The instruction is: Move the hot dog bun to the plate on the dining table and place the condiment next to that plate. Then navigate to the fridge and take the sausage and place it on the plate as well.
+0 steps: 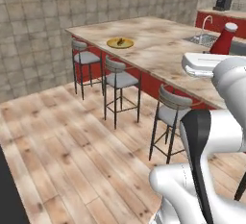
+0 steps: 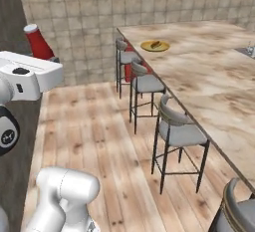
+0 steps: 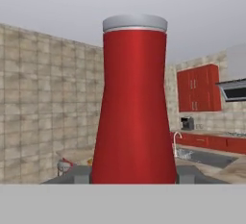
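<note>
I had the ketchup bottle upright between my gripper's fingers, jaws partly closed against its base, carried up high above my arm and well short of the table. The plate sat far along the table near its edge, with what looked like the bun already on it, though it was too small for me to be sure. I judged the main risk was the bottle itself: it is tall and held only low down, so a jolt while the base drove could tip it or let it slip. Setting it down too close could knock the plate or the bun. The stools along the table's side also crowded my approach.
</note>
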Controlling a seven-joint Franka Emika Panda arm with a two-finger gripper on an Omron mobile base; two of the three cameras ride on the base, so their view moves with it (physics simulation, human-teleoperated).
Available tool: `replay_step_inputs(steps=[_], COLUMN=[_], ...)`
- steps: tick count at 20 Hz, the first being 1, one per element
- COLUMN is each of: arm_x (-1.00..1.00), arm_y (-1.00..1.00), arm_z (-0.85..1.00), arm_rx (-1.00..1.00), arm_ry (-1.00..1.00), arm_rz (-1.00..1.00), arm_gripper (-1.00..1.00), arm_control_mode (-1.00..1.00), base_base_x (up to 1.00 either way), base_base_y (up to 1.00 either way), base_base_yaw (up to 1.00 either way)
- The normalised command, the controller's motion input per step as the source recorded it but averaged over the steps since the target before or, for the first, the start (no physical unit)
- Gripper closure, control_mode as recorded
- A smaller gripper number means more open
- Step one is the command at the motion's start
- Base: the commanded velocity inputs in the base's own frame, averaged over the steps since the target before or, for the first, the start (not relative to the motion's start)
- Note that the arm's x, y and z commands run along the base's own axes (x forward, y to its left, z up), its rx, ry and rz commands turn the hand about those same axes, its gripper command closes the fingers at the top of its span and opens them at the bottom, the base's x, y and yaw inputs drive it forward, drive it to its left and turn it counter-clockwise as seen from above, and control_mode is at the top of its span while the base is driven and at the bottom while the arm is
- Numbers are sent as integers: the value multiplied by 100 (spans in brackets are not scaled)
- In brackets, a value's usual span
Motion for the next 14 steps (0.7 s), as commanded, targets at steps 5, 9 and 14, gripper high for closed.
replay_step_inputs(steps=[5,9,14], arm_x=[0,0,0], arm_y=[0,0,0], arm_z=[0,0,0], arm_rx=[0,0,0], arm_ry=[0,0,0], arm_rz=[0,0,0], arm_gripper=[100,100,100], arm_control_mode=[100,100,100], base_base_x=[100,100,100], base_base_y=[71,74,82], base_base_yaw=[-44,-43,-43])
